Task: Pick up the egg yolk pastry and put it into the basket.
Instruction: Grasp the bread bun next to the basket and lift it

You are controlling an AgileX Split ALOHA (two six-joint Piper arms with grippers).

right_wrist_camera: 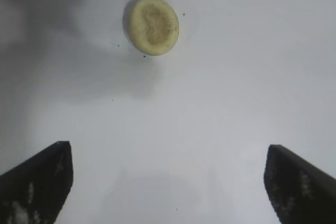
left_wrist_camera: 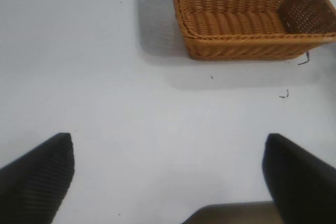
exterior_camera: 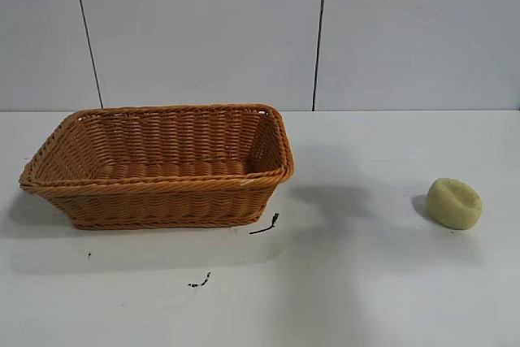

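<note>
egg yolk pastry (exterior_camera: 454,203) at basket's (exterior_camera: 162,193) 3 o'clock | looks light, crumbly, pinch sides gently | right gripper (right_wrist_camera: 168,182) spread wide, nothing held | left gripper (left_wrist_camera: 168,177) wide too

Each gripper has two black, wedge-shaped fingers: the left's (left_wrist_camera: 37,179) finely ribbed, the right's (right_wrist_camera: 37,184) white-flecked.

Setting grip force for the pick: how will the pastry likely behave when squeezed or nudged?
The pastry looks matte, so probably not slippery. Its dented top and lumpy outline hint at a soft, crumbly body that could deform or crack under a hard pinch. It seems to sit on a flat base, so a nudge should slide it, not roll it.
</note>
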